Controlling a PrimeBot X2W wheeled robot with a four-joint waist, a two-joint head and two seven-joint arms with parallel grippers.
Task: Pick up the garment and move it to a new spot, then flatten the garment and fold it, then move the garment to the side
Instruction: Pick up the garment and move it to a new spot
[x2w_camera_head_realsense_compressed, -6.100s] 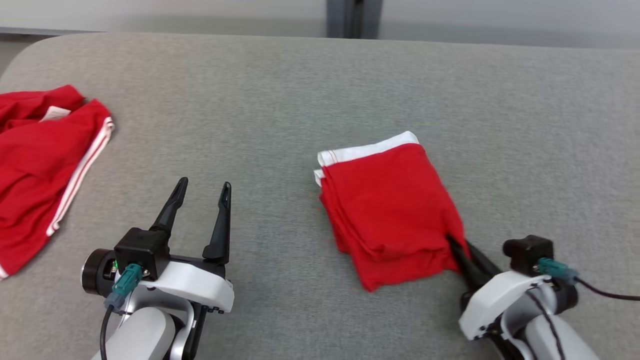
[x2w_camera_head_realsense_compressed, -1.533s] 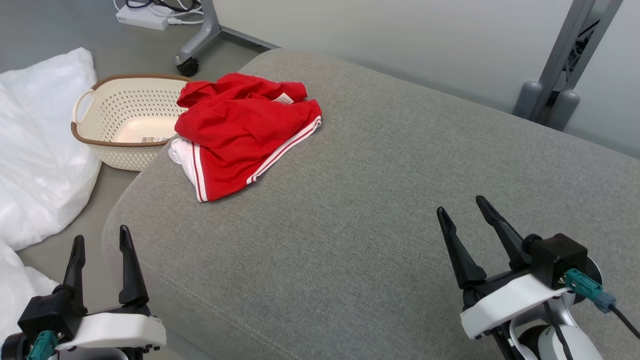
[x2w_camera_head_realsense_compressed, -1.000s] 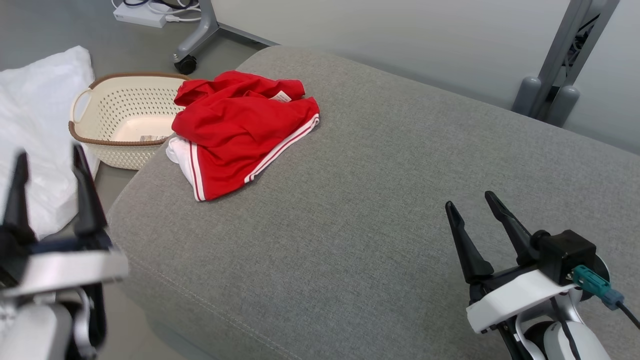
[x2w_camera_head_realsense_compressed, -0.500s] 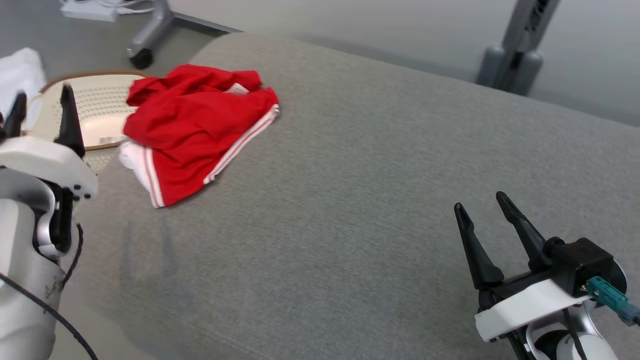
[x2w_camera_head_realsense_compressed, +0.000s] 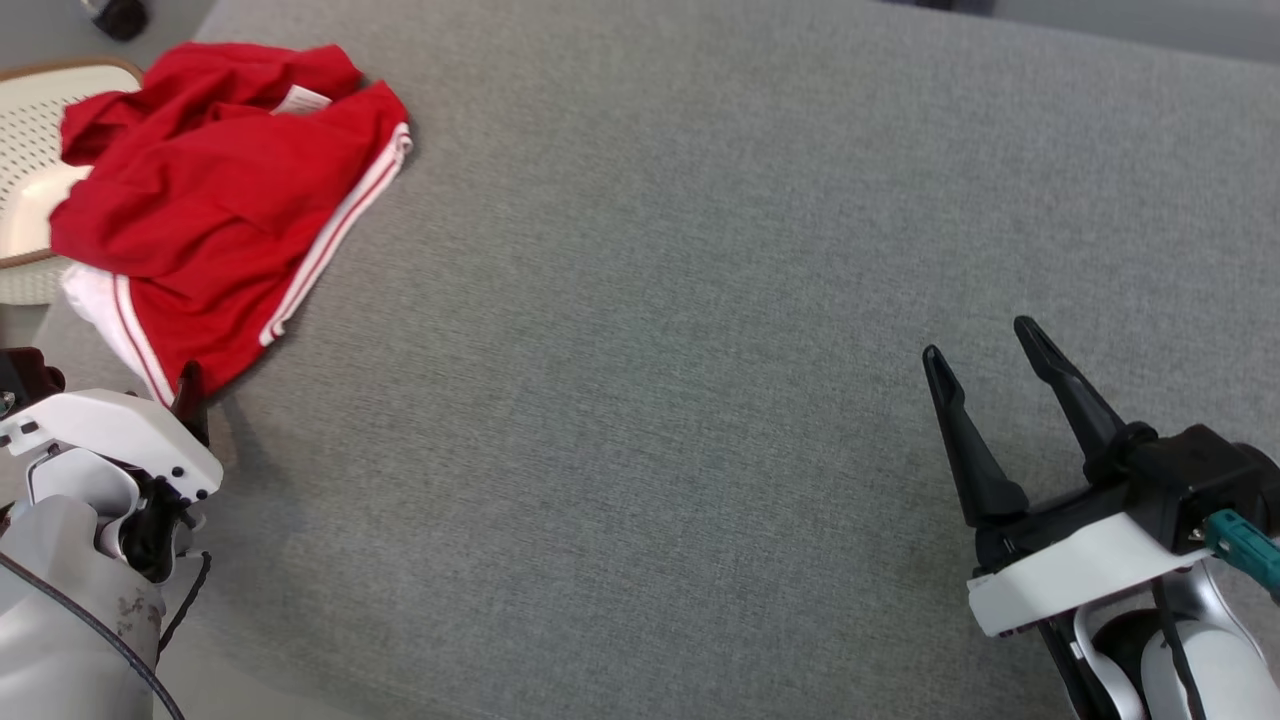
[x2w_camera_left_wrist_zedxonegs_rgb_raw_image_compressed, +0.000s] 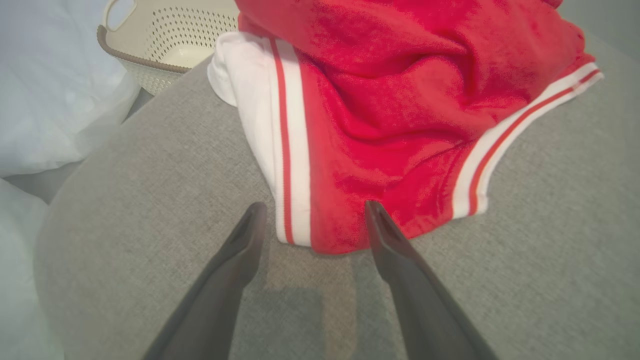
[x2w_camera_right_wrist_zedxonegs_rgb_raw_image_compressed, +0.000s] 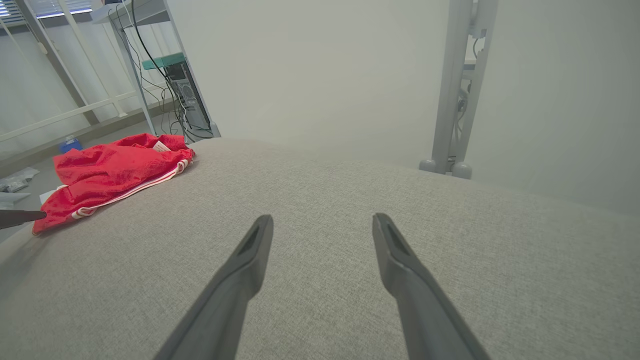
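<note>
Red garment (x2w_camera_left_wrist_zedxonegs_rgb_raw_image_compressed: 400, 100) is lying crumpled just ahead of the left gripper (x2w_camera_left_wrist_zedxonegs_rgb_raw_image_compressed: 314, 205), whose fingers are standing spread on either side of its striped near hem. To my eye the gripper should be sinking low enough to pinch cloth alone, not the grey cushion (x2w_camera_left_wrist_zedxonegs_rgb_raw_image_compressed: 125, 200). The right gripper (x2w_camera_head_realsense_compressed: 978, 336) is hovering spread, well apart from the garment. Beyond the garment a perforated basket (x2w_camera_left_wrist_zedxonegs_rgb_raw_image_compressed: 150, 55) is sitting, its contents mostly hidden.

Grey fabric pad (x2w_camera_head_realsense_compressed: 650, 300) spans most of head view; its rounded corner at upper left. Red garment (x2w_camera_head_realsense_compressed: 210, 190) lies crumpled on pad at upper left, by that corner. White-striped hem runs along garment's right edge; white panel with red stripe at its lower left. White tag (x2w_camera_head_realsense_compressed: 300, 100) near garment's top.
</note>
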